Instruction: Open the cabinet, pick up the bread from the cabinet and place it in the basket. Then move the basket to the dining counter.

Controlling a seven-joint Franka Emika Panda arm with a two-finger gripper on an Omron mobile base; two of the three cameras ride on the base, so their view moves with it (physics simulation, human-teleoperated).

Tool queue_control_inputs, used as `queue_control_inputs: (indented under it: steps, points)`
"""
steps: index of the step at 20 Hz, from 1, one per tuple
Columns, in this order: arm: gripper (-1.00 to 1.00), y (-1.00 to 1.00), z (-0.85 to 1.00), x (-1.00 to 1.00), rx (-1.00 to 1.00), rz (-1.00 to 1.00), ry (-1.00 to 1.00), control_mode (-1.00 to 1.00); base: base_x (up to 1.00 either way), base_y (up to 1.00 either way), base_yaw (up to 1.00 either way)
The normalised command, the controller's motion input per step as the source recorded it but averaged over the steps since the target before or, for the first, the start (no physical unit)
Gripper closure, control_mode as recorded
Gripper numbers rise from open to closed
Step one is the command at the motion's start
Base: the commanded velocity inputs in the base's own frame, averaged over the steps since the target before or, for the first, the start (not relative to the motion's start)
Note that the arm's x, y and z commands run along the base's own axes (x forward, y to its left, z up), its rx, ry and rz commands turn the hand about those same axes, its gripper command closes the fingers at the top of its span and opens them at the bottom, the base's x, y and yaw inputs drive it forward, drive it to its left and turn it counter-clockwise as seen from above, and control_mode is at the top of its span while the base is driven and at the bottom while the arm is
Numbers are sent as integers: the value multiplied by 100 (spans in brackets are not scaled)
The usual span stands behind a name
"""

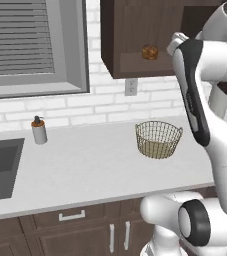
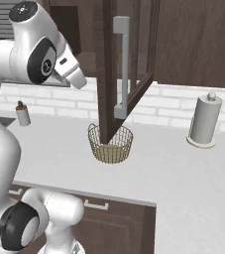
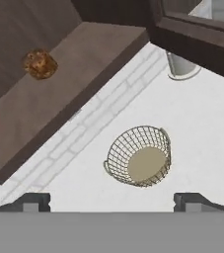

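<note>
The dark brown cabinet (image 1: 130, 35) stands open, its glass door (image 2: 134, 59) with a long silver handle (image 2: 124, 67) swung out over the counter. The small golden-brown bread (image 1: 150, 52) (image 3: 40, 63) sits on the cabinet's bottom shelf. Below it, the tan wire basket (image 1: 158, 139) (image 2: 110, 149) (image 3: 114, 148) rests empty on the worktop. My gripper (image 2: 78, 79) (image 3: 112, 200) is open and holds nothing. It hovers high in front of the shelf, apart from the bread and well above the basket. The dining counter is out of view.
A soap dispenser (image 1: 39, 130) and a dark sink (image 1: 0, 167) lie at the left of the grey worktop. A paper towel roll (image 2: 204, 121) stands at the right by the brick wall. The open door's edge hangs high above the counter, to the right of the basket.
</note>
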Motion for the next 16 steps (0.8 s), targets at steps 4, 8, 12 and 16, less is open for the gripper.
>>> queue_control_inputs:
  steps: [4, 8, 12, 16]
  points:
    - [-100, 0, 2, 69, -39, 37, -14, -100, 0, 0, 0]
    - [-100, -6, 0, 96, -7, 35, -20, -100, 0, 0, 0]
    - [-100, -3, 6, 86, -11, 28, -13, -100, 0, 0, 0]
    - [-100, 0, 26, 88, -21, 15, -3, -100, 0, 0, 0]
